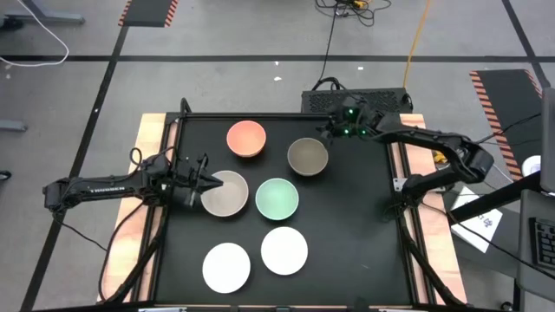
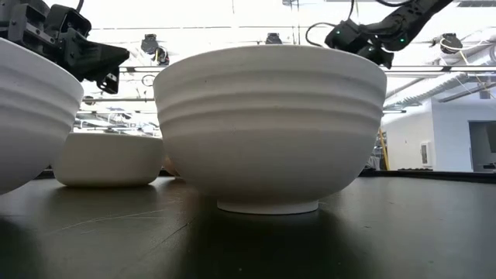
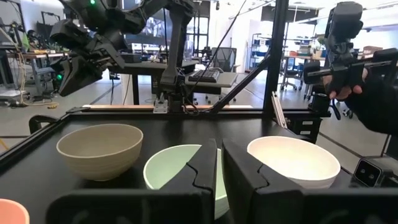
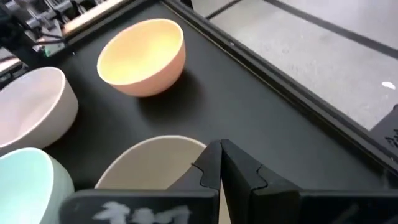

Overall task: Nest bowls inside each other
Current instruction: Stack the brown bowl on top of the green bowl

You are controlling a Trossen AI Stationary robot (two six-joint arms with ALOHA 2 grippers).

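Note:
Six bowls stand upright on their bases on the black table (image 1: 364, 251): salmon-orange (image 1: 245, 139), olive-grey (image 1: 307, 157), beige-grey (image 1: 225, 192), mint green (image 1: 277, 198) and two white ones (image 1: 226, 266) (image 1: 284, 250). My left gripper (image 1: 208, 179) is shut and hangs above the beige-grey bowl's left rim; that bowl is hidden in the left wrist view. My right gripper (image 1: 334, 130) is shut and hovers above the far right rim of the olive-grey bowl (image 4: 149, 165). The low view shows both grippers (image 2: 97, 54) (image 2: 364, 43) well above the bowls.
A raised frame rail (image 4: 261, 68) borders the table. A dark box sits behind the far edge. Bare table lies right of the mint and olive-grey bowls (image 1: 355, 208). A person's hand holding a device (image 3: 348, 68) shows beyond the table's front side.

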